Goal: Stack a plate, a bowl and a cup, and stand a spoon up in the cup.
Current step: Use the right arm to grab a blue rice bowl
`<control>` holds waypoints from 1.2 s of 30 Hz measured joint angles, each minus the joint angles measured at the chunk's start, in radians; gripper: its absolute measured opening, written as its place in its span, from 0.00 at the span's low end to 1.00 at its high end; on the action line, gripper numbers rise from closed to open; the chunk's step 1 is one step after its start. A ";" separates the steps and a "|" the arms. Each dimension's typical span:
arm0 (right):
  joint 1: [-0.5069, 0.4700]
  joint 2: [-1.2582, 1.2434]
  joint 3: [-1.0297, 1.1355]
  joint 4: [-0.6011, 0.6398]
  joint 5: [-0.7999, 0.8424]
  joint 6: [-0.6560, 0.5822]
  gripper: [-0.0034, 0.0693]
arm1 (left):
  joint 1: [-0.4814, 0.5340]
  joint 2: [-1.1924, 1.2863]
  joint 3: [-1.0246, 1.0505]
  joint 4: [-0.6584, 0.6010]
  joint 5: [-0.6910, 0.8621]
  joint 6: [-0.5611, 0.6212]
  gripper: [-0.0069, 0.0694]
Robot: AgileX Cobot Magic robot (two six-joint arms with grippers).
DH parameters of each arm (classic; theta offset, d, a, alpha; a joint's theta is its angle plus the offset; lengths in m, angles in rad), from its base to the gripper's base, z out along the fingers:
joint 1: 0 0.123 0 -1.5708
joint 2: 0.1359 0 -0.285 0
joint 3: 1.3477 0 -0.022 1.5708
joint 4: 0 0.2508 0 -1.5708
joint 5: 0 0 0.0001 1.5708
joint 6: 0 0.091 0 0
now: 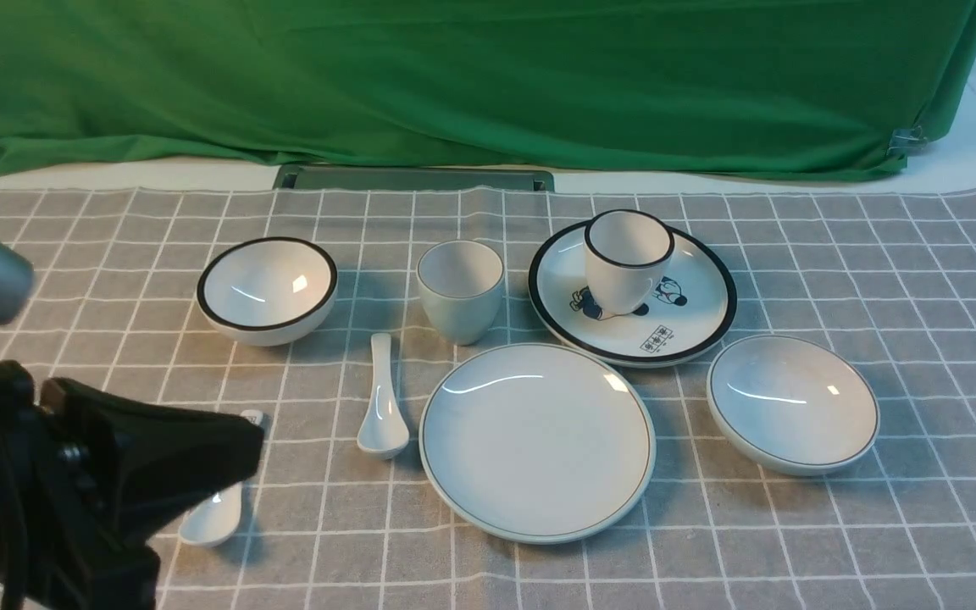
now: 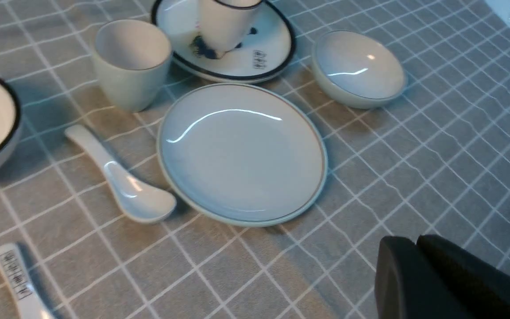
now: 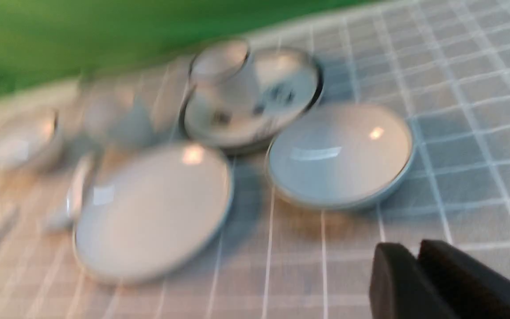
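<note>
Landmark: the plain plate [image 1: 537, 442], lying flat on the tabletop [image 1: 793, 542]. It is round, white and glossy, with a thin dark rim line, and bears nothing. The panda plate [image 1: 691, 326] lies just beyond it, with the black-rimmed cup [image 1: 623, 275] standing on it.

The shallow bowl [image 1: 793, 402] sits to the plain plate's right, upright, white inside, a thin dark line round its edge. The black-rimmed bowl [image 1: 268, 292] is beyond and to the left of the plate.

The pale cup [image 1: 461, 292] stands just beyond the plate, slightly left: handleless, rounded, without a black rim.

The plain spoon [image 1: 382, 402] lies just left of the plate, white, its handle unmarked. The marked spoon [image 1: 215, 512] is farther left. In the front view the left arm covers its middle; the left wrist view shows dark characters on its handle.

The front view shows only the left tool's tips. The left wrist view has the left tool [image 2: 416, 241] pressed together, pinching nothing. The right tool [image 3: 416, 248], outside the front view, appears in the right wrist view, fingers together, also empty; the crockery there is blurred.
</note>
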 joint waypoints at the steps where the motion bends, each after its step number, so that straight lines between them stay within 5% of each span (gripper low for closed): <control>1: 0.020 0.087 -0.070 -0.003 0.072 -0.046 0.18 | -0.013 0.000 0.000 0.000 0.000 0.003 0.11; 6: 0.124 0.590 -0.382 -0.068 0.323 -0.251 0.18 | -0.027 -0.006 0.000 0.000 0.001 0.011 0.11; 11: 0.164 0.911 -0.578 -0.077 0.358 -0.341 0.23 | -0.027 -0.067 -0.001 0.014 0.022 0.013 0.11; 19: 0.176 1.318 -0.830 -0.092 0.373 -0.393 0.65 | -0.027 -0.254 -0.001 0.087 0.115 -0.025 0.11; 32: 0.177 1.586 -0.920 -0.138 0.351 -0.417 0.67 | -0.027 -0.292 -0.001 0.108 0.150 -0.032 0.11; 36: 0.177 1.608 -0.922 -0.149 0.342 -0.419 0.60 | -0.027 -0.292 -0.001 0.108 0.150 -0.032 0.11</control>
